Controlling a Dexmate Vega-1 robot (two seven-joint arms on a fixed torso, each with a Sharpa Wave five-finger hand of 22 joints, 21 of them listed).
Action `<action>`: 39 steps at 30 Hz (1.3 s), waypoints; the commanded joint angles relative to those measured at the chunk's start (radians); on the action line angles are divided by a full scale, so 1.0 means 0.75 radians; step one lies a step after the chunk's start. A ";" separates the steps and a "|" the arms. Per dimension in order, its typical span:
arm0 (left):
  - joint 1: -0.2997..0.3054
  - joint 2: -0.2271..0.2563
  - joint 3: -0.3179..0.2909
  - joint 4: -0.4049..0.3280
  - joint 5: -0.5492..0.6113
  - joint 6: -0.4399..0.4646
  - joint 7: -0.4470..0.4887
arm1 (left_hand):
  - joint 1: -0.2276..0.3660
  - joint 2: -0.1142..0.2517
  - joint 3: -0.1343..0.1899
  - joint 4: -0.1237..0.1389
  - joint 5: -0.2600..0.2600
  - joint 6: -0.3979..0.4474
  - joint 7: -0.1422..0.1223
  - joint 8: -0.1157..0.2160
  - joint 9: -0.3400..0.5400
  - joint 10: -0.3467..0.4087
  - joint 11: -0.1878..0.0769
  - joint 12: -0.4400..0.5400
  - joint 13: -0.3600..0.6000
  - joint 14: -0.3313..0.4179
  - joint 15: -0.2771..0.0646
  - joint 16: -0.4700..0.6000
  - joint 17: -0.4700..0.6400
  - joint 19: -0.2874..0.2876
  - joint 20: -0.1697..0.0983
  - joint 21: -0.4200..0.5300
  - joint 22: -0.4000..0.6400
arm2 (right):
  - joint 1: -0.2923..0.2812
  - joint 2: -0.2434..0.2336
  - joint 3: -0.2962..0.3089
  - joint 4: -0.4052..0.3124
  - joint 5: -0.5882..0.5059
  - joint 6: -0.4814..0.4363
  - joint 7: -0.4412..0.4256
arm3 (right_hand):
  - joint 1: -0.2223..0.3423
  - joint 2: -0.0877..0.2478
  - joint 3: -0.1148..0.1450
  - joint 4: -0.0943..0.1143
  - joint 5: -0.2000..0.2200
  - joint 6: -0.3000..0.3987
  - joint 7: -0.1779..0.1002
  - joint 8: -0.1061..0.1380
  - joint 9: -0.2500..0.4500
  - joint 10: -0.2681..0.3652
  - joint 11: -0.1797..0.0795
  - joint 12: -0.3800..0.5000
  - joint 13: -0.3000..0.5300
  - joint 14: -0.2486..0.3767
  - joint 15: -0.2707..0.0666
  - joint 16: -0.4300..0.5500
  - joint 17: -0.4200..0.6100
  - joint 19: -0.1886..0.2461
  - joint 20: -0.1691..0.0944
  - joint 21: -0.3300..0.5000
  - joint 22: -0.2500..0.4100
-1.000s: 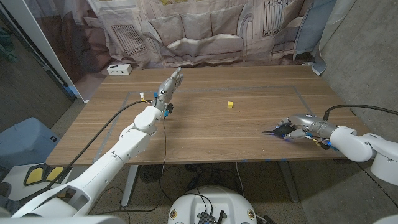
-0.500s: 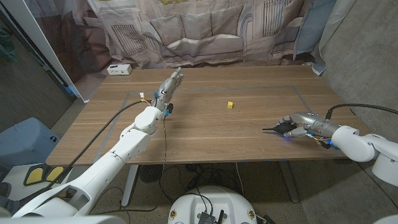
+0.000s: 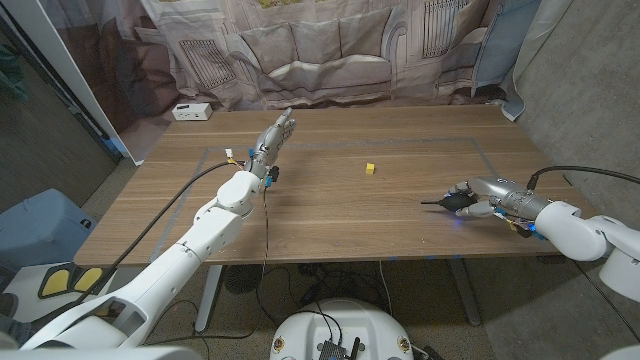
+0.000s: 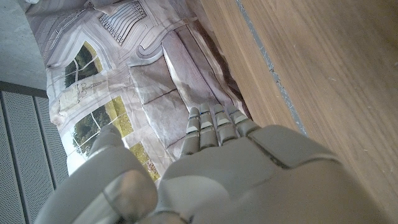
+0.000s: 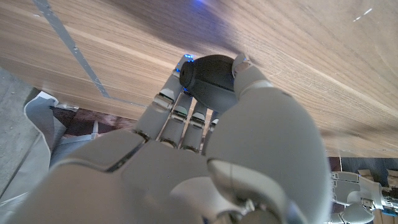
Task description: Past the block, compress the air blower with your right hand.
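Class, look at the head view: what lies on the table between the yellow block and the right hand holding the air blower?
Nothing: in the head view, only bare wood separates the yellow block from the right hand gripping the air blower.

A small white box (image 3: 191,111) sits at the table's (image 3: 330,220) far corner, before a printed curtain (image 3: 330,50).

- I stand at a wooden table (image 3: 330,215) marked with grey tape lines (image 3: 215,152).
- Behind it hangs a printed curtain (image 3: 320,50) showing a sofa and windows.
- A small white box (image 3: 192,111) sits at the far left corner.
- Grey floor (image 3: 40,215) lies to my left.
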 commanded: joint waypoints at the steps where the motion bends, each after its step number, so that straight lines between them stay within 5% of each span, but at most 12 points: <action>1: -0.006 -0.004 0.002 0.008 0.000 -0.004 -0.003 | 0.003 0.010 0.004 -0.007 -0.005 0.012 0.006 -0.003 0.005 0.007 -0.001 -0.005 0.003 0.017 0.000 -0.003 0.008 0.004 0.010 -0.003 0.007 | -0.018 0.089 0.050 -0.017 -0.009 0.037 -0.028 | 0.004 0.015 -0.004 0.002 0.001 0.014 0.000 -0.004 0.003 0.011 -0.006 -0.004 0.003 0.009 -0.082 0.005 0.006 0.008 0.001 -0.003 0.003; 39: -0.040 -0.012 0.006 0.019 0.008 0.005 -0.001 | 0.002 0.012 0.006 -0.011 -0.005 0.015 0.006 -0.004 0.005 0.011 0.004 -0.006 0.004 0.020 0.000 -0.003 0.008 0.005 0.009 -0.004 0.007 | 0.005 0.281 0.075 0.011 -0.033 0.181 -0.216 | 0.016 0.027 -0.007 -0.003 0.003 0.039 -0.001 -0.014 0.003 0.022 -0.009 -0.015 0.003 0.004 -0.087 -0.004 0.009 0.001 -0.003 -0.018 0.003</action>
